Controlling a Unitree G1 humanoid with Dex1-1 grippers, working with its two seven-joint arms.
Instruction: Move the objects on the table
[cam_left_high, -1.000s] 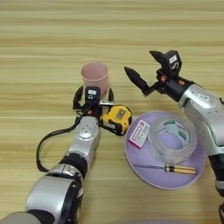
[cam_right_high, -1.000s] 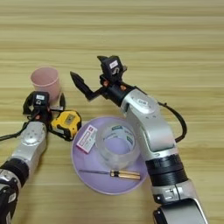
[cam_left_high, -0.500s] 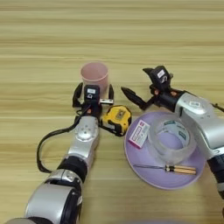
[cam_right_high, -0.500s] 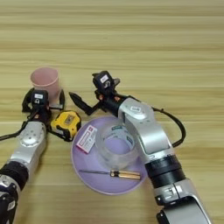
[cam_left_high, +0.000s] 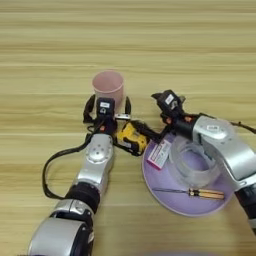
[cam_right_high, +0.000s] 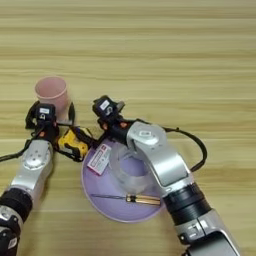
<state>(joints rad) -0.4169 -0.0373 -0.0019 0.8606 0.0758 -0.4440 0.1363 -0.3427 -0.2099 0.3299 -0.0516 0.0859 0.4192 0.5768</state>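
Observation:
The pale pink cup (cam_left_high: 108, 84) stands upright on the wooden table (cam_left_high: 55, 40). My left gripper (cam_left_high: 108, 106) is open just in front of it, one finger on each side of the cup's base. The yellow-and-black tape measure (cam_left_high: 131, 139) lies right of my left forearm, at the purple plate's left edge. My right gripper (cam_left_high: 146, 112) is open; its lower finger (cam_left_high: 145, 129) hovers over the tape measure's right part and the upper one points away from it. The clear tape roll (cam_left_high: 192, 160) lies on the plate.
The purple plate (cam_left_high: 172, 205) also holds a screwdriver (cam_left_high: 192, 192) with a yellow handle and a pink-and-white card (cam_left_high: 160, 153) at its left rim. A black cable (cam_left_high: 47, 170) loops left of my left forearm. Bare wood stretches across the far half.
My right gripper has come down and to the left from above the table to just above the tape measure. The left gripper stays at the cup.

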